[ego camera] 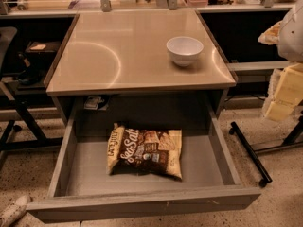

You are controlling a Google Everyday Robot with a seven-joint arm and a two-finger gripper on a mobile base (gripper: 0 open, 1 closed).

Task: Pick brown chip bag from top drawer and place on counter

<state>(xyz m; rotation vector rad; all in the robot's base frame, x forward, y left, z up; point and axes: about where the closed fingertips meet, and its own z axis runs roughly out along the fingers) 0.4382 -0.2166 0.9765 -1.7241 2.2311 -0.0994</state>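
The brown chip bag [146, 152] lies flat on the bare grey bottom of the open top drawer [142, 205], about in the middle, with its "Sea Salt" lettering facing up. The drawer is pulled far out below the glossy beige counter [128, 56]. My arm and gripper [283, 96] show as pale white and yellowish parts at the right edge of the view. The gripper is to the right of the counter and drawer, well away from the bag, and touches nothing in the drawer.
A white bowl [184, 50] stands on the counter's right side. A dark wheeled frame [251, 150] lies on the floor right of the drawer. A chair base [19, 122] stands at the left. Cluttered shelves run along the back.
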